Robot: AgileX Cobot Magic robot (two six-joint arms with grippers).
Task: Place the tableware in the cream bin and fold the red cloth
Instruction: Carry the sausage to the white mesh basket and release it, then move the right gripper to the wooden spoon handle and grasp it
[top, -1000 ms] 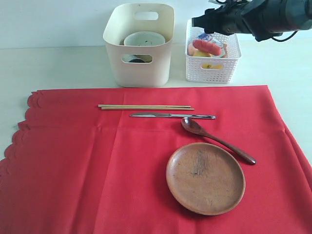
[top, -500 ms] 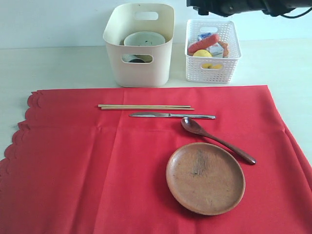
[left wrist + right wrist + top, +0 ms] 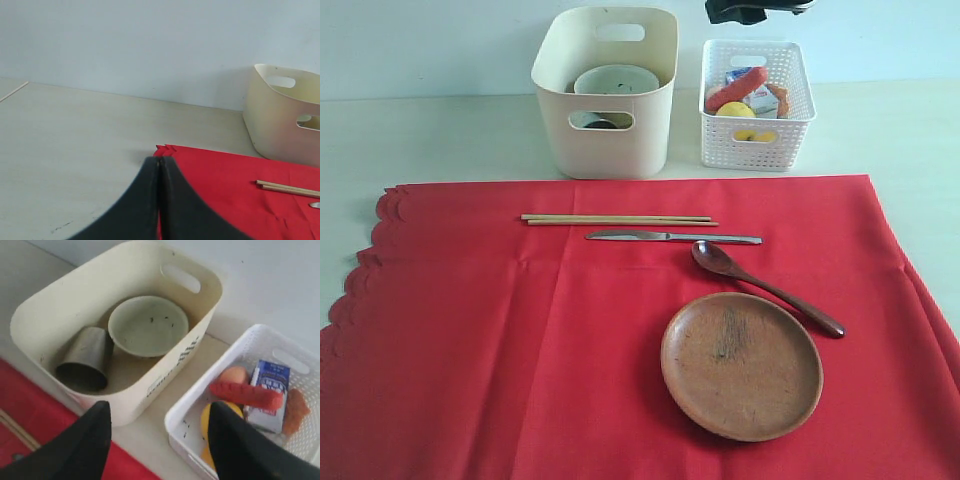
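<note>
Exterior view is showing the red cloth (image 3: 470, 330) lying flat with four pieces of tableware resting on it. From the left these are the wooden chopsticks (image 3: 618, 219), the slim metal knife (image 3: 672, 237), the dark wooden spoon (image 3: 765, 287) and the round wooden plate (image 3: 741, 365). Behind the cloth, the cream bin (image 3: 605, 150) is already holding the speckled bowl (image 3: 615, 78) and the steel cup (image 3: 85, 360), which is lying on its side. The white lattice basket (image 3: 757, 145) of foods is standing just beside the bin on the right.

The step in hand is probably the fetching of the next piece. To do it well, an arm should be coming down squarely over one item and closing across its narrow width, because the thin pieces are lying flat on fabric that could get pinched along with them. The chopsticks are lying side by side and are best taken as a pair. The plate is likely asking for a grip at its rim. Folding should be waiting until the cloth is bare.

The left gripper (image 3: 160, 165) is pressing its fingers fully together on nothing, well above the table near a corner of the cloth. The right gripper (image 3: 159, 435) is holding its fingers wide apart with nothing between them, high above the gap between bin and basket and touching neither.
</note>
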